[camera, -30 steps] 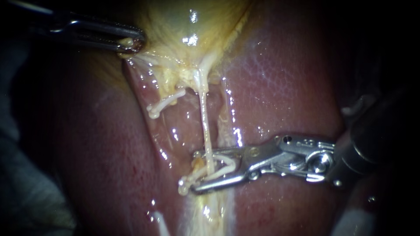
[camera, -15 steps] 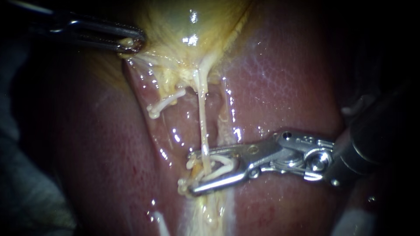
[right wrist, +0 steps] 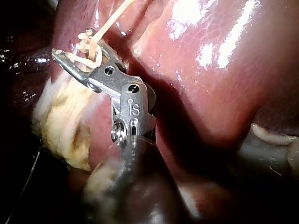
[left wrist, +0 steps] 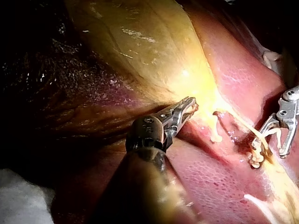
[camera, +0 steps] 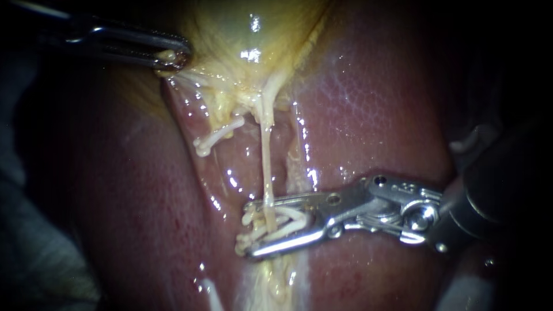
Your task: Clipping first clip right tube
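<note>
silver-tipped, dark-shafted left instrument (camera: 173,57) and right instrument (camera: 249,228)

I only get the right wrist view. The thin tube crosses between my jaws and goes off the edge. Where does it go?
Observer: From the clip in your right instrument, the tube runs up to the yellow gallbladder.
Operator: Is something holding the gallbladder?
Observer: Yes, your left instrument; its jaws are shut on the gallbladder's edge.
Operator: Any other tube?
Observer: A short pale stump lies beside it, on the left instrument's side, its end free.
</note>
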Tool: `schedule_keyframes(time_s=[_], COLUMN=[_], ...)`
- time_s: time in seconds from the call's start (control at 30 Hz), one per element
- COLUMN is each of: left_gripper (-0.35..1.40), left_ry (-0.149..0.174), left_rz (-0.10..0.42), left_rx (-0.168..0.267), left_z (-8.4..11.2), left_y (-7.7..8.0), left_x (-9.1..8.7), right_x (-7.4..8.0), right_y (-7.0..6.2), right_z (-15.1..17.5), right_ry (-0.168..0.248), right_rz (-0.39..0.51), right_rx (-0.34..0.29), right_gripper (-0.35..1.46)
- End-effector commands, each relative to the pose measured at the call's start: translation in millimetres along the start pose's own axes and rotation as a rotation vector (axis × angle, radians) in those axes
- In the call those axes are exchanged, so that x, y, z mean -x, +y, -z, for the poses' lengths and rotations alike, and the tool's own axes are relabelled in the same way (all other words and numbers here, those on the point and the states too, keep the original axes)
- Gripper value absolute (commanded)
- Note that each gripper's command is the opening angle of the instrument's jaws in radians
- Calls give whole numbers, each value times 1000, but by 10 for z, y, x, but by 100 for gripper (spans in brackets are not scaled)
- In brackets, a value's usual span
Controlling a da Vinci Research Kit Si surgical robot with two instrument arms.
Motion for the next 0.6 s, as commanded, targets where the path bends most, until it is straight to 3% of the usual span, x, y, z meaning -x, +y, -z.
schedule_keyframes(time_s=[0.03,0.33,0.6], left_gripper=[-35,-35,-35], left_ry=[0,0,0], left_rz=[0,0,0], left_rx=[0,0,0], left_z=[0,-1,-1], left_y=[0,0,0], left_x=[0,0,0], right_x=[0,2,-2], right_y=[-2,-9,-10], right_z=[-1,-2,3], right_ry=[-2,-16,-17], right_rz=[-5,-42,-62], right_rx=[-9,-42,-43], right_gripper=[46,36,3])
